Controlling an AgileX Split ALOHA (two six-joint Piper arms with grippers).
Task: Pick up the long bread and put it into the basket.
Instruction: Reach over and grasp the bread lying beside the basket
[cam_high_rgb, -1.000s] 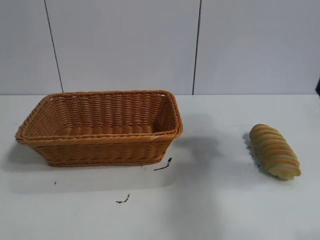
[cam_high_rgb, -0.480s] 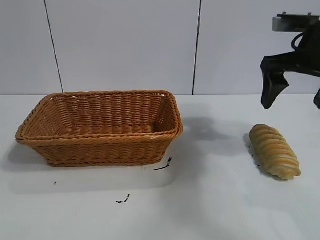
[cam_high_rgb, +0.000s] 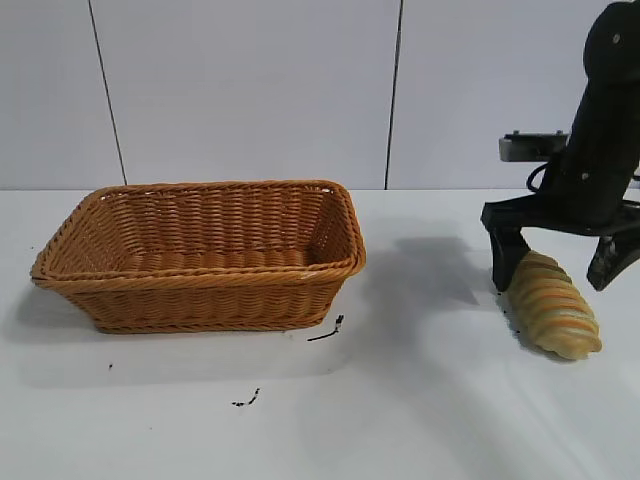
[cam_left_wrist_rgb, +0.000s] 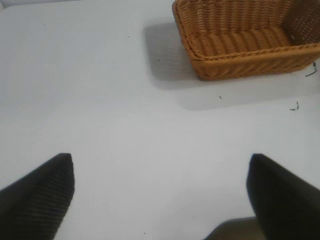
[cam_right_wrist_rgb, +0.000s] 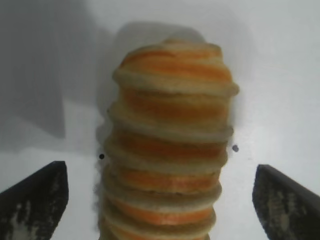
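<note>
The long bread (cam_high_rgb: 552, 308), a tan loaf with orange and cream ribs, lies on the white table at the right. My right gripper (cam_high_rgb: 556, 272) is open and straddles its far end, one finger on each side, not touching it. In the right wrist view the loaf (cam_right_wrist_rgb: 170, 145) runs between the two black fingertips (cam_right_wrist_rgb: 37, 197) with a gap on both sides. The orange-brown wicker basket (cam_high_rgb: 200, 283) stands at the left and holds nothing that I can see. My left gripper (cam_left_wrist_rgb: 160, 192) is open and empty over bare table; the basket (cam_left_wrist_rgb: 240, 47) shows beyond it.
Small black marks (cam_high_rgb: 327, 331) lie on the table in front of the basket. A white panelled wall closes the back. The bare white table stretches between the basket and the loaf.
The right arm has come into view from the upper right and dropped down over the loaf's far end, jaws open. The bread and basket have not moved.
</note>
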